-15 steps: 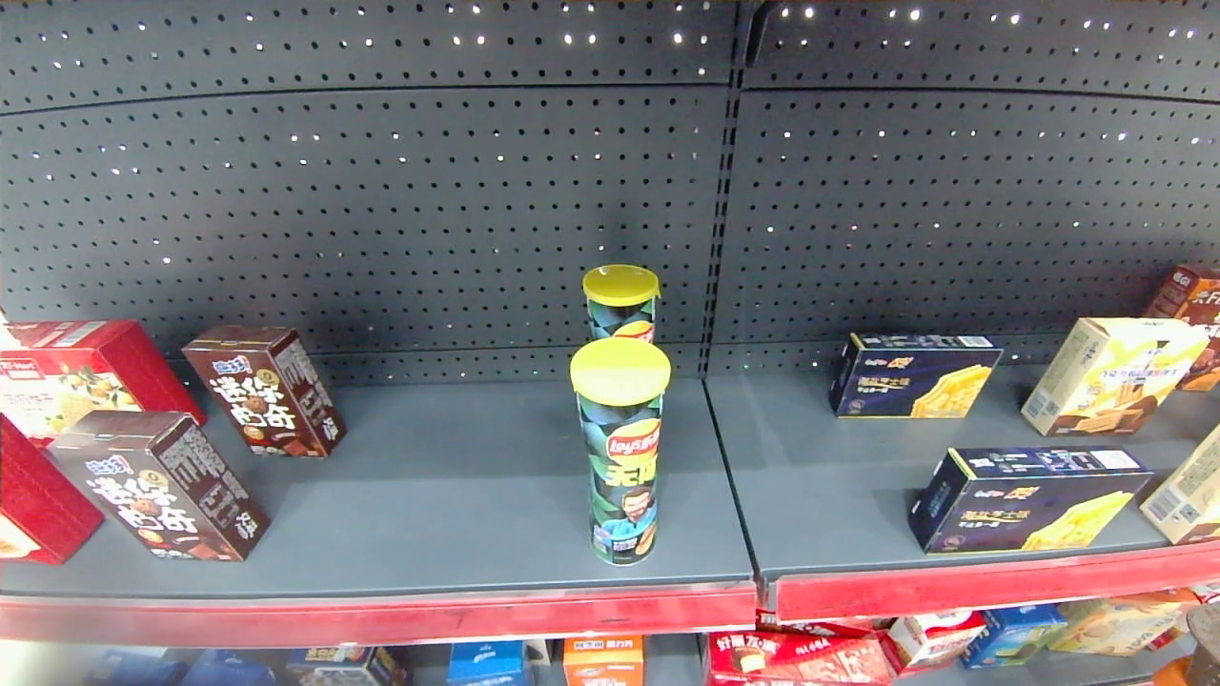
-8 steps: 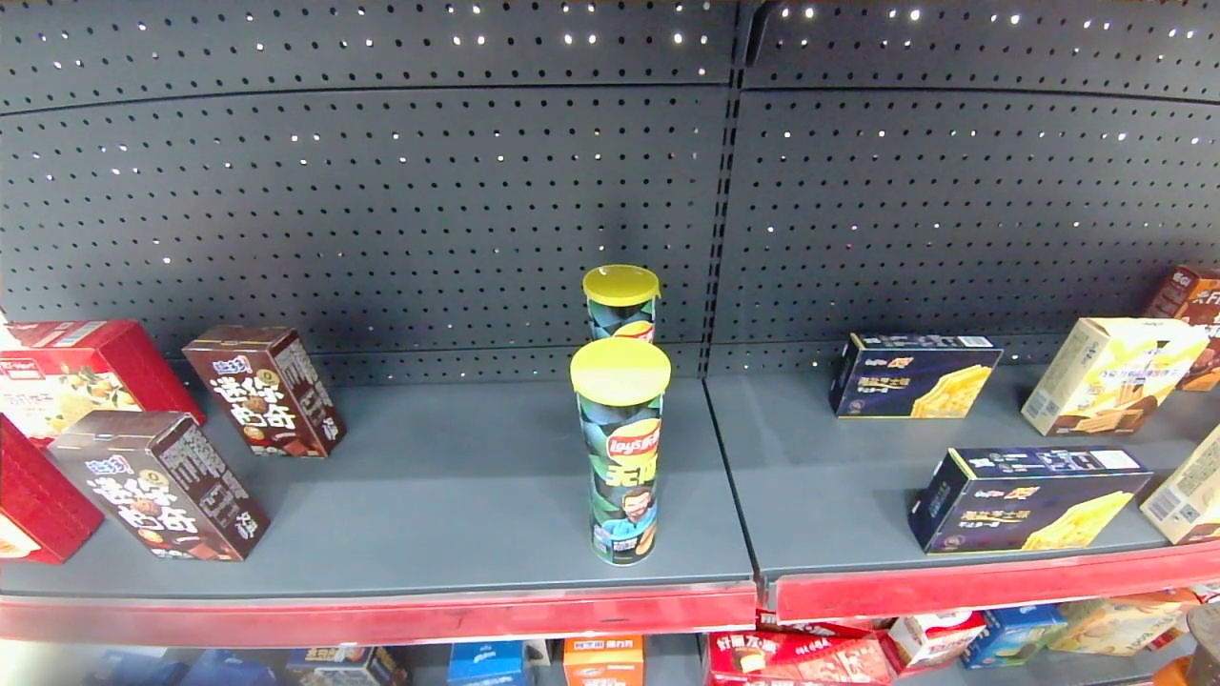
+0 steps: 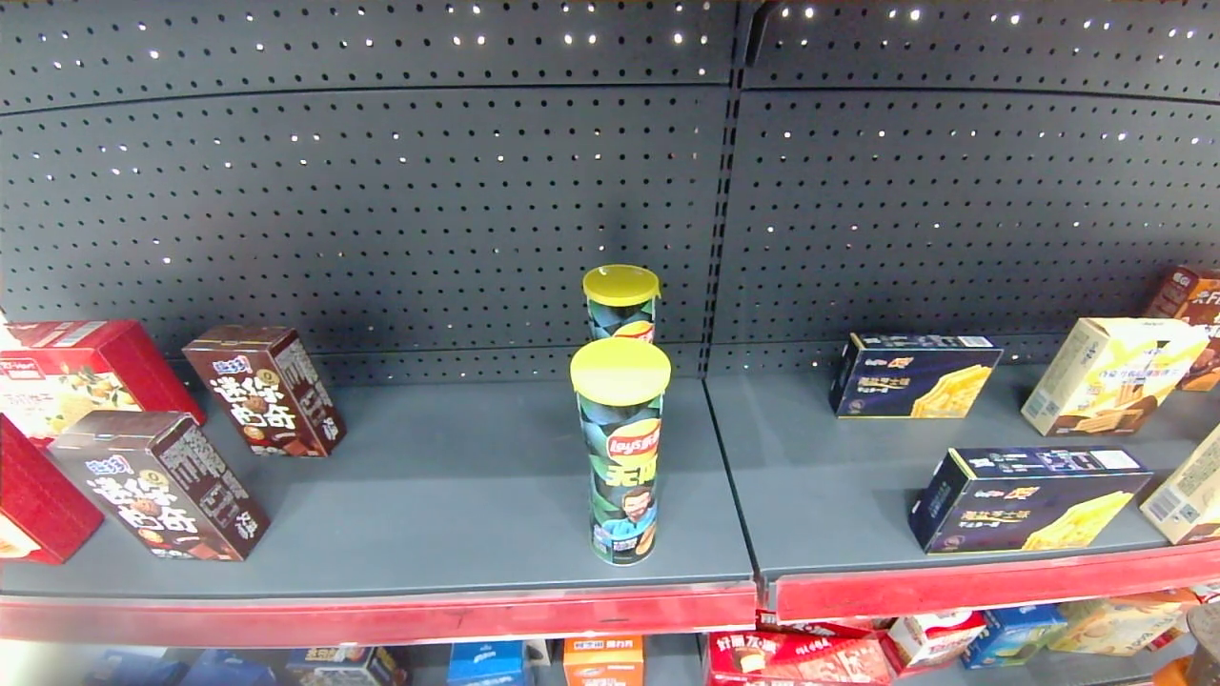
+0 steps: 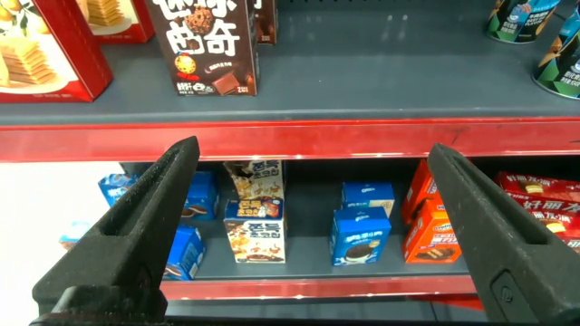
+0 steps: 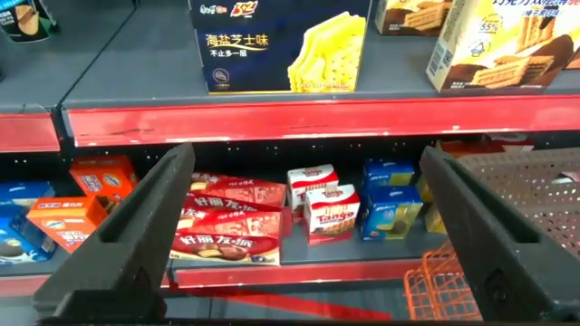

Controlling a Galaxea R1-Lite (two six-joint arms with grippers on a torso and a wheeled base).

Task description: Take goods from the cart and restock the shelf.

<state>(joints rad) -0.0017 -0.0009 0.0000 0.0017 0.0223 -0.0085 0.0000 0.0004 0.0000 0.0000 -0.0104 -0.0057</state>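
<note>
The grey shelf [image 3: 429,495] has a red front edge. Two tall chip cans [image 3: 621,448] stand in the middle, one behind the other. Brown boxes [image 3: 162,481] and red boxes [image 3: 67,367] stand toward its left end. Dark blue boxes [image 3: 1029,497] and a pale yellow box [image 3: 1106,374] sit toward its right end.

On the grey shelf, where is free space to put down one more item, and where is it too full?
The widest bare patch of the shelf lies between the brown boxes and the two chip cans. A narrower one lies between the cans and the dark blue boxes. Both ends are crowded with boxes.
</note>
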